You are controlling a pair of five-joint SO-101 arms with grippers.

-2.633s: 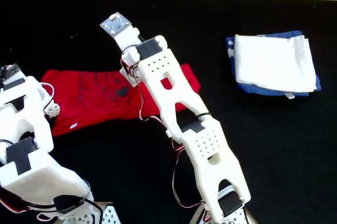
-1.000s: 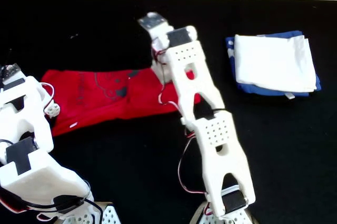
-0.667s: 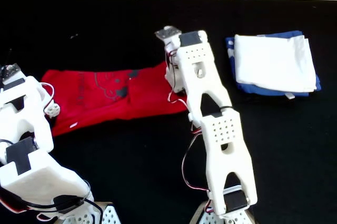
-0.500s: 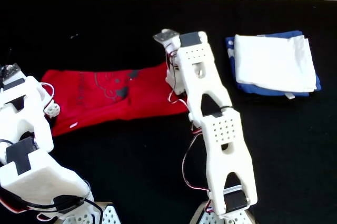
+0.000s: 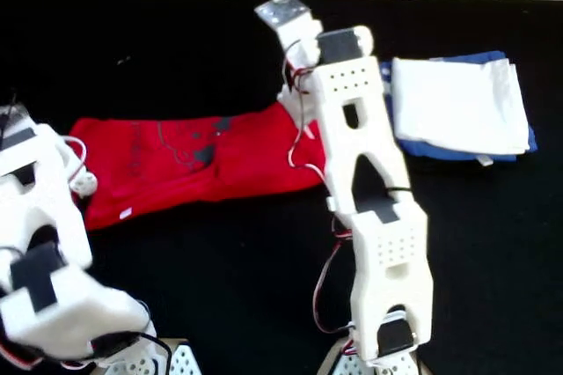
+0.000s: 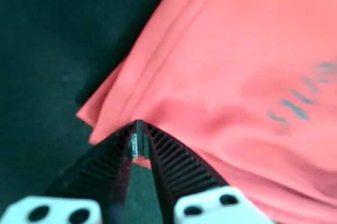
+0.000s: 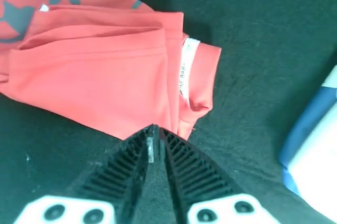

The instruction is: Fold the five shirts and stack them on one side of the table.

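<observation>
Red shirt (image 5: 176, 159): lying on the black table (image 5: 132, 49) as a long narrow band, running from 9 o'clock toward the centre in the high view, sides already turned in lengthwise.
Fabric look: showing a dark print near mid-band, layered folded edges and a white neck label (image 7: 185, 69) peeping out at the centre-side end; rippling a little, not lying quite flat.
Left gripper (image 6: 138, 129): sitting at the band's 9 o'clock end, jaws pressed together and seemingly empty just above the hem, the cloth lying below the tips.
Right gripper (image 7: 153, 132): hovering at the band's other end, jaws pressed together with nothing seen between them, tips just over the folded edge.
Finished stack: resting at 2 o'clock, white shirt (image 5: 457, 102) on top of blue shirt (image 5: 519, 142), well apart from the red one.
Step in hand, judging: folding the band crosswise, end over end, into a packet matching the stack.
Doing it well: spreading the right jaws and taking all layers at the end, not just the top one; lifting only enough to clear the cloth; keeping the 9 o'clock end anchored while carrying the other end over; laying edge on edge before letting go.
Watching for: thin slack cloth sliding apart, turned-in sides falling open, the label end bunching.
Progress, judging: at least two shirts stacked, this one partly folded.
</observation>
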